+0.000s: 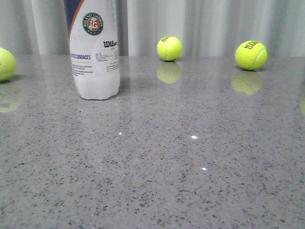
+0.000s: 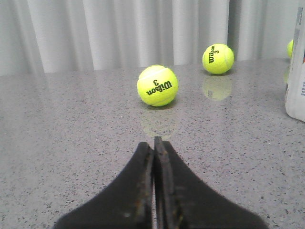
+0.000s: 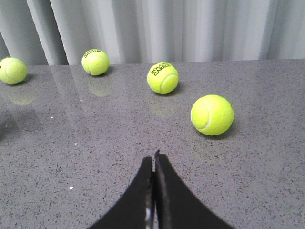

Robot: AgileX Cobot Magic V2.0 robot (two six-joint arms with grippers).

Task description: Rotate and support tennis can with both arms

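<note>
The tennis can [image 1: 94, 52] stands upright on the grey table at the back left of the front view, its top cut off by the frame; the Roland Garros logo and Wilson label face me. Its edge shows in the left wrist view [image 2: 296, 76]. No gripper shows in the front view. My left gripper [image 2: 153, 145] is shut and empty, low over the table, apart from the can. My right gripper [image 3: 154, 160] is shut and empty over the bare table; the can does not show in its view.
Tennis balls lie on the grey speckled table [image 1: 190, 167]: one at the left edge [image 1: 5, 64], one at the back middle [image 1: 169, 48], one at the back right [image 1: 250, 55]. Balls lie ahead of the left gripper [image 2: 157, 85] and the right gripper [image 3: 212, 115]. A grey curtain [image 1: 214, 24] hangs behind.
</note>
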